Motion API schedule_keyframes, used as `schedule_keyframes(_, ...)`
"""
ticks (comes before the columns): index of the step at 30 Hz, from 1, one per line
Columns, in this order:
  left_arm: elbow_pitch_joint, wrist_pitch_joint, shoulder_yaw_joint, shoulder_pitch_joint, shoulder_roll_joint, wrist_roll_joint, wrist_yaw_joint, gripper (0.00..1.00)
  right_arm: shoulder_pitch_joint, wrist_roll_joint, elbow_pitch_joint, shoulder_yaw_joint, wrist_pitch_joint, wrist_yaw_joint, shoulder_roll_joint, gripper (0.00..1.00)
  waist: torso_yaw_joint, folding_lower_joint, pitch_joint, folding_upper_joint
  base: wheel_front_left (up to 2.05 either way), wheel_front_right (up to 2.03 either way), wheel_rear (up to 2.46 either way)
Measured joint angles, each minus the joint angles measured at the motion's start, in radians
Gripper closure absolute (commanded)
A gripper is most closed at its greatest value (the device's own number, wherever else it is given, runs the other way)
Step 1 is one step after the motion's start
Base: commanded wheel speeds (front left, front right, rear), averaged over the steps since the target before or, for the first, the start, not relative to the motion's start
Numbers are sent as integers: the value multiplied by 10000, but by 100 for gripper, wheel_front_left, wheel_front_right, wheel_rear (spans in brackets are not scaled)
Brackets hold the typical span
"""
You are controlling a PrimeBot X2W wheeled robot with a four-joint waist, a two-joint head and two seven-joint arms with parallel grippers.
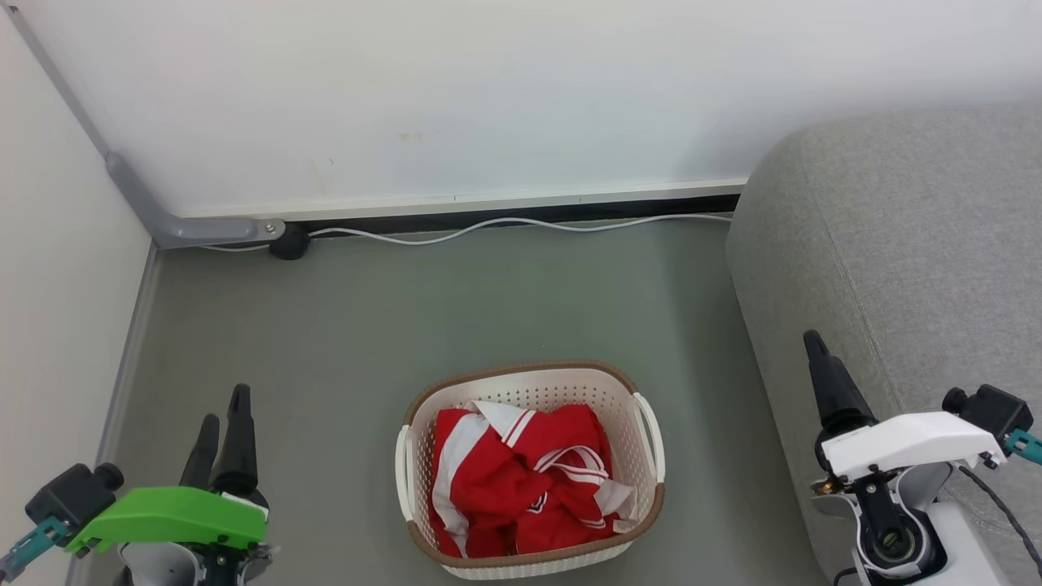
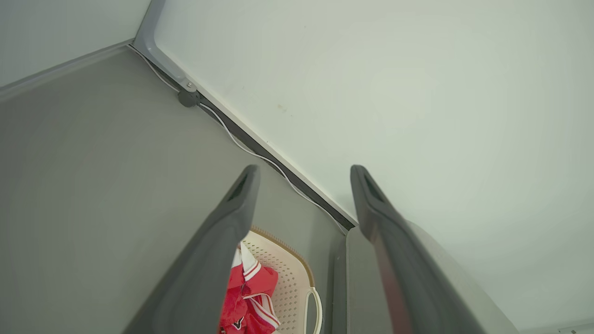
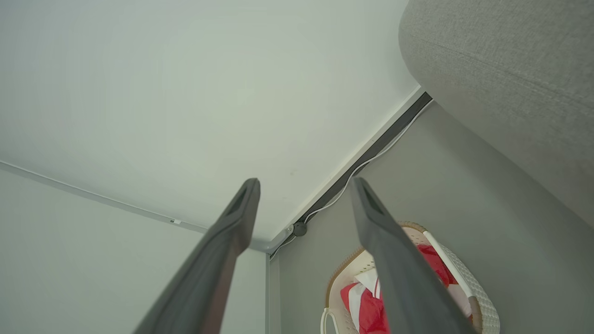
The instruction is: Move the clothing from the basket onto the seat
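Clothing: red, white trim, striped edging, crumpled heap inside basket. Basket: cream, perforated, brown rim, standing on grey floor near seat. Left gripper off basket's left, right gripper off its right by seat edge; both apart from clothing, fingers spread. Head view gives whole basket; wrist views catch part of it beside one finger and show finger gap plainly.

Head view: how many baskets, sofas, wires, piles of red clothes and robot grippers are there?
Basket: 1
Sofa: 1
Wire: 1
Pile of red clothes: 1
Grippers: 2, the left gripper and the right gripper
Total: 6
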Motion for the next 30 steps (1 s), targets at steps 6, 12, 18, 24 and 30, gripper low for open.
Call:
schedule_keyframes(6,-96,-213,-205,177,81,1139,167,0,15,-872,2,318,-230,-176,-15,0,-3,0,-6,0,0,0,0)
schedule_keyframes(12,-201,-428,-364,372,153,2169,297,0,32,-1689,4,581,-430,-337,-46,0,2,0,-27,0,0,0,0)
schedule_keyframes(18,-309,-614,-458,513,174,3032,447,0,39,-2470,2,832,-623,-439,-63,0,14,0,-61,0,0,0,0)
schedule_keyframes(24,-453,-826,-573,626,190,3948,614,0,82,-3302,0,1103,-853,-560,-84,0,25,0,-101,0,0,0,0)
schedule_keyframes(30,-571,-1041,-686,871,192,4811,740,0,163,-4098,0,1361,-1055,-633,-111,0,31,0,-137,0,0,0,0)
